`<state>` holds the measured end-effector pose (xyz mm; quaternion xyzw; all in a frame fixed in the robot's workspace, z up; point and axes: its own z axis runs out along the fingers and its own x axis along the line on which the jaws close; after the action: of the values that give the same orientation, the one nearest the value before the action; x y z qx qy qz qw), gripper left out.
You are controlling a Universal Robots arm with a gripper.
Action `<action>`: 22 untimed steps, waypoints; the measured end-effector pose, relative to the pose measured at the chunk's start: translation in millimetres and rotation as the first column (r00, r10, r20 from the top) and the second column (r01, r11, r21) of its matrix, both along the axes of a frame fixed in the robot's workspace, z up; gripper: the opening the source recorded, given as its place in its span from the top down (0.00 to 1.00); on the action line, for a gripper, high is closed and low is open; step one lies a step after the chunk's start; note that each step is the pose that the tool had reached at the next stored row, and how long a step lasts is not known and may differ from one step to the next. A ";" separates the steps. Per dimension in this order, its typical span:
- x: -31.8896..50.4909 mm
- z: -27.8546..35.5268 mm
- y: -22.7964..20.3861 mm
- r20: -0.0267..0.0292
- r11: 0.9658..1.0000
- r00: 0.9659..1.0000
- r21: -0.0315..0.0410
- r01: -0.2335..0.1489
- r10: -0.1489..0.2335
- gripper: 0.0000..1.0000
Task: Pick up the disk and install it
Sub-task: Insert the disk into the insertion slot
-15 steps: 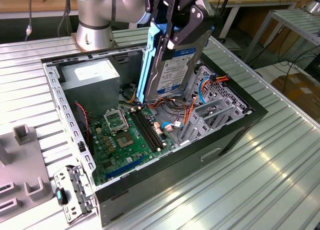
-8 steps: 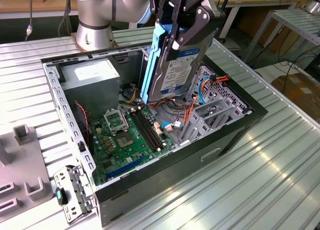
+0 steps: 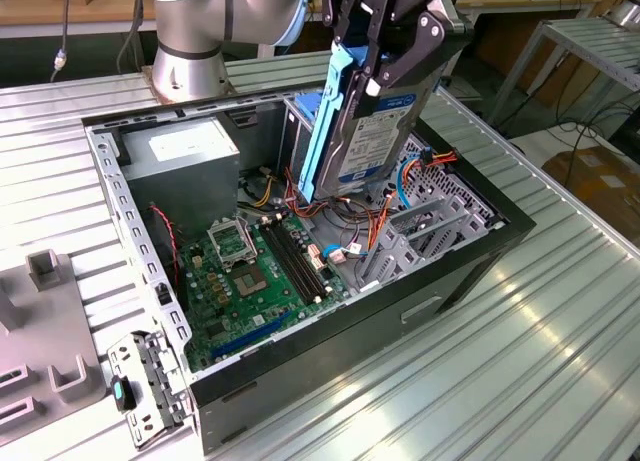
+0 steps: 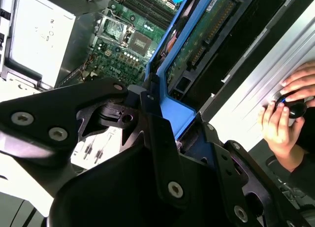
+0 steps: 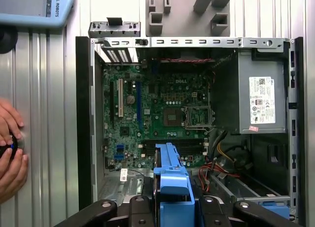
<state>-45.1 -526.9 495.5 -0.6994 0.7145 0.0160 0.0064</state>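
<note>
Black pincer (image 3: 380,66) clamped on blue-railed silver rectangular metal hard drive (image 3: 375,141), upright above open black computer case (image 3: 470,271). Judged rigid, weighty, shock-sensitive; grip by its sides.

The disk (image 3: 380,141) and power supply (image 5: 261,79) carry printed labels.

Above the computer case (image 3: 330,366), the gripper (image 3: 368,76) clamps the disk (image 3: 372,146), and its black linkage covers the disk's upper end. The gripper's own top and the robot arm (image 3: 215,21) run off the frame's edge. The disk's lower end hides part of the case's interior behind it. Beside the case in the second wrist view, a person's hand (image 4: 279,124) is cut at the edge, closed over a small dark round thing (image 4: 297,109) I can't identify. Inside the case, the print on the power supply (image 5: 261,74) is too fine to make out.
</note>
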 end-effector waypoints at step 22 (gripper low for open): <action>43.0 -4.8 -16.9 0.000 1.000 1.000 0.000 0.000 0.000 0.63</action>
<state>-2.1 -543.9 490.7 -0.6995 0.7145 0.0160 0.0064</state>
